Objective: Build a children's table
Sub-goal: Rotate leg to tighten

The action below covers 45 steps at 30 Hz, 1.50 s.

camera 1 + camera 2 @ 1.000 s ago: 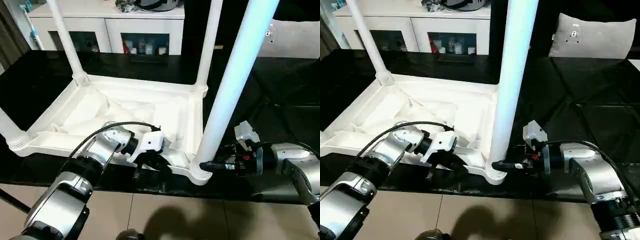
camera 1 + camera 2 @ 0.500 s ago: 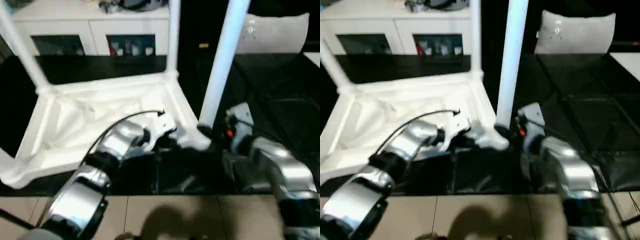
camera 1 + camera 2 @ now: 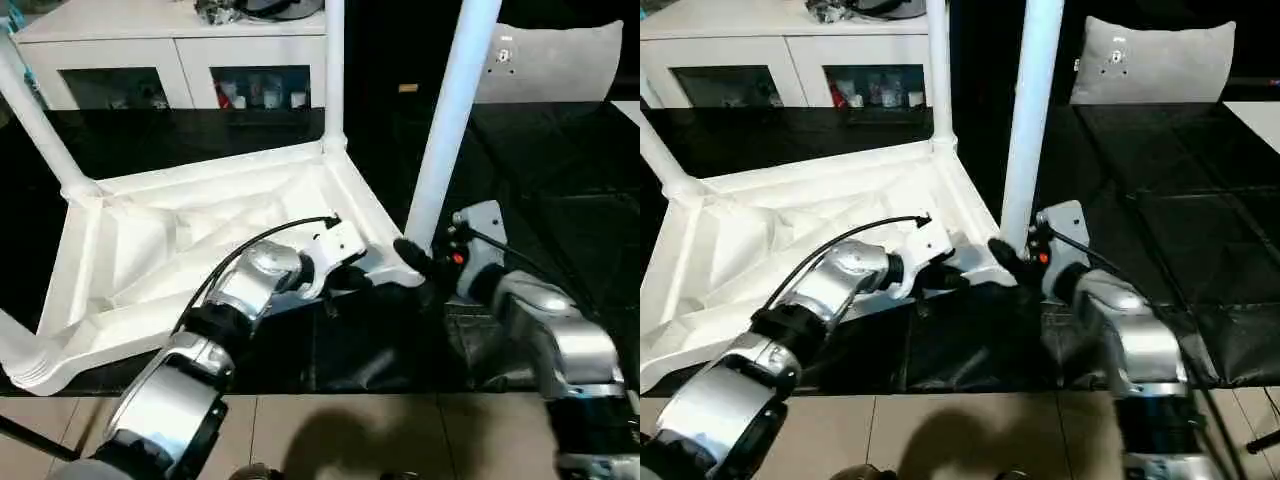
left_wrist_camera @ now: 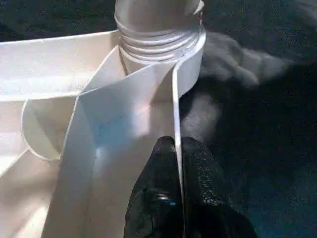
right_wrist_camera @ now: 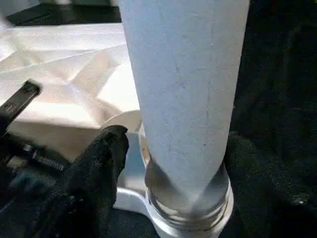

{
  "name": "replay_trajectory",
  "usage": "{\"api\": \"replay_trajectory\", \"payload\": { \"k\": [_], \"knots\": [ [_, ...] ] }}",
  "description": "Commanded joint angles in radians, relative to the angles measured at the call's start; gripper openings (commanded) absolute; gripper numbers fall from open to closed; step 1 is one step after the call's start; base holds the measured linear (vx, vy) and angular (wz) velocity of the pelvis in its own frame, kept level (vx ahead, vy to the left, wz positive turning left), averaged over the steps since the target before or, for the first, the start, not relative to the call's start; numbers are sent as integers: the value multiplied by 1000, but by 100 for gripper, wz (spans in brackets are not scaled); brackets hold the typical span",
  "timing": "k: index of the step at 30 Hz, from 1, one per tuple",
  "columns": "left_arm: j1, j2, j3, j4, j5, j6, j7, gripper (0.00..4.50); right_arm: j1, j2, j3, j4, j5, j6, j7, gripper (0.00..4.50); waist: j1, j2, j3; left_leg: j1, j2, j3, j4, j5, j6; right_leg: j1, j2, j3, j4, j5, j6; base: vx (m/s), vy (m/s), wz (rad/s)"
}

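Observation:
The children's table [image 3: 200, 240] lies upside down on the black mat, with white legs standing in its corner sockets. My left gripper [image 3: 343, 286] is shut on the thin rim wall beside the near right socket [image 4: 158, 44], one finger on each side of the wall [image 4: 177, 146]. The leg [image 3: 450, 120] in that socket rises between the fingers of my right gripper [image 3: 420, 265]. That gripper is open, and one finger [image 5: 99, 163] stands off the leg [image 5: 183, 74]. Other legs stand at the far corner [image 3: 333, 70] and at the left [image 3: 35, 120].
A white cabinet [image 3: 170, 70] with glass doors stands behind the table. A grey cushion [image 3: 555, 60] lies at the back right. The black mat [image 3: 560, 170] stretches to the right, and beige floor tiles [image 3: 330, 440] run along the front.
The camera has shifted. The table top now lies turned, its right end farther back. My right gripper's fingers have spread off the leg's base. The left gripper keeps its pinch on the rim.

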Motion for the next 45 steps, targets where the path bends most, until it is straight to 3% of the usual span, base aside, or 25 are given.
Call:
{"api": "replay_trajectory", "payload": {
  "k": [1, 2, 3, 7, 9, 13, 16, 25, 28, 38, 43, 45],
  "knots": [
    [10, -1, 3, -73, -75, -91, -108, 0, 6, -37, 16, -25, 41, -55, 131, 364, 5, -29, -68, 15, 51, -21, -63, -231, 86, 56, -71, 46, -84, -378, -147, 0, 0, 0],
    [19, 12, -5, -79, -76, -114, -141, 0, 15, -65, 16, -28, 53, -83, 187, 371, 8, -27, -68, 16, 52, -21, -63, -231, 85, 55, -71, 46, -83, -383, -146, 0, 0, 0],
    [27, 24, -15, -85, -79, -139, -180, 0, 21, -91, 19, -26, 55, -104, 229, 380, 11, -33, -67, 15, 54, -21, -63, -230, 90, 55, -73, 46, -84, -392, -143, 0, 0, 0],
    [46, 58, -38, -98, -76, -168, -266, 0, 34, -167, 38, -12, 54, -156, 346, 425, 26, -29, -65, 21, 58, -21, -65, -246, 82, 48, -71, 46, -85, -429, -141, 0, 0, 0],
    [56, 80, -53, -109, -80, -192, -331, 0, 45, -203, 62, -5, 46, -232, 420, 425, 29, -29, -65, 23, 60, -22, -67, -252, 76, 47, -72, 46, -85, -435, -140, 0, 0, 0],
    [62, 104, -71, -124, -85, -215, -411, 0, 68, -245, 89, -1, 76, -285, 561, 425, 35, -34, -65, 21, 62, -21, -66, -258, 80, 47, -74, 47, -82, -421, -149, 0, 0, 0],
    [63, 117, -81, -134, -88, -224, -453, 0, 76, -270, 107, 2, 102, -268, 638, 409, 48, -31, -67, 20, 66, -21, -65, -238, 96, 48, -73, 48, -76, -386, -163, 0, 0, 0],
    [67, 135, -90, -151, -96, -237, -507, 0, 61, -289, 129, 51, 132, -251, 725, 329, 60, -32, -67, 23, 67, -21, -66, -242, 79, 47, -76, 48, -77, -402, -165, 0, 0, 0],
    [68, 135, -90, -152, -97, -236, -515, 0, 59, -293, 133, 52, 141, -237, 742, 306, 63, -32, -68, 21, 68, -21, -65, -230, 85, 48, -75, 48, -72, -371, -175, 0, 0, 0],
    [68, 134, -81, -147, -99, -228, -516, 0, 59, -295, 146, 41, 165, -203, 773, 216, 66, -35, -68, 23, 67, -21, -65, -230, 81, 48, -75, 48, -74, -393, -168, 0, 0, 0],
    [61, 113, -62, -141, -95, -184, -453, 0, 76, -249, 143, -22, 204, -133, 720, 199, 65, -35, -66, 22, 66, -21, -66, -232, 76, 47, -75, 47, -76, -414, -160, 0, 0, 0],
    [51, 86, -42, -138, -95, -125, -386, 0, 78, -203, 140, -47, 211, -70, 633, 199, 62, -34, -65, 23, 66, -22, -67, -237, 71, 45, -74, 48, -77, -426, -158, 0, 0, 0]
  ]
}}
